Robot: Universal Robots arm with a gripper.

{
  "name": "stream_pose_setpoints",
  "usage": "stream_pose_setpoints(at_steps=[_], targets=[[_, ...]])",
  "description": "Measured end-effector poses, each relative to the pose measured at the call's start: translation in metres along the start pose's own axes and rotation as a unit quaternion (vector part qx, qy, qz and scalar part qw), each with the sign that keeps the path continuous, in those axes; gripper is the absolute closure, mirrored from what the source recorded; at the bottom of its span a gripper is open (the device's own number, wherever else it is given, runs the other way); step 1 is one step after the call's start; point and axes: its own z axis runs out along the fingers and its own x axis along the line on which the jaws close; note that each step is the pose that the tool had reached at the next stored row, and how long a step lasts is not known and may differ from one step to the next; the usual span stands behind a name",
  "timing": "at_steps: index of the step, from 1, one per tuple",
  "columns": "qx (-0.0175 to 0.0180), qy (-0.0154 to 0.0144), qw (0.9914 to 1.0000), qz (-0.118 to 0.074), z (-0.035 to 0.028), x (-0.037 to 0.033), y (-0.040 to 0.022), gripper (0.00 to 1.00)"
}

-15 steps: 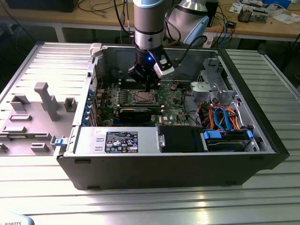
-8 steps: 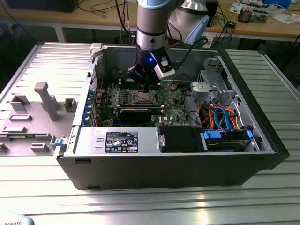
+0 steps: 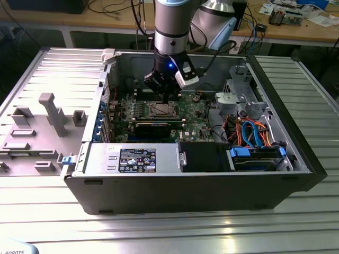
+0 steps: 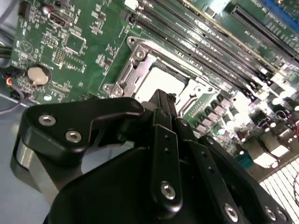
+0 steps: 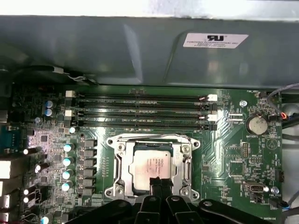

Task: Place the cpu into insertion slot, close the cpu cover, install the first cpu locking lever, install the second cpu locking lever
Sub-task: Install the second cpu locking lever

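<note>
ok, status
cpu (image 5: pixel 153 167): seated in slot (image 5: pixel 122 164), cover (image 5: pixel 187 163) down around it
gripper (image 5: pixel 158 183): fingers pinched together, tips at cpu edge
risk: pressing off-centre could tilt chip, bend pins

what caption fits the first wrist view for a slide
Gripper shut over the cpu seated in the insertion slot on the green board.
</note>
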Motion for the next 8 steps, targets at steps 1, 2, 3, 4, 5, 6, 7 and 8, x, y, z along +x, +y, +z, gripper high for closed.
stream_pose_setpoints(at_steps=[1, 2, 3, 4, 5, 6, 7, 8], targets=[[-0.0010, 0.0000, 1.00000, 0.000, -0.0001, 0.0001, -0.0018, 0.89], [-0.0020, 0.0004, 1.00000, 0.000, -0.0005, 0.0003, -0.0102, 0.89], [-0.0029, 0.0012, 1.00000, 0.000, -0.0008, 0.0006, -0.0214, 0.89], [-0.0029, 0.0013, 0.99999, 0.000, -0.0008, 0.0006, -0.0215, 0.89], [-0.0040, 0.0013, 0.99999, 0.000, -0.0009, 0.0006, -0.0223, 0.89], [-0.0045, 0.0013, 0.99999, 0.000, -0.0009, 0.0006, -0.0225, 0.89], [-0.0046, 0.0013, 0.99999, 0.000, -0.0009, 0.0007, -0.0225, 0.89], [-0.0047, 0.0013, 0.99999, 0.000, -0.0009, 0.0006, -0.0226, 0.89]])
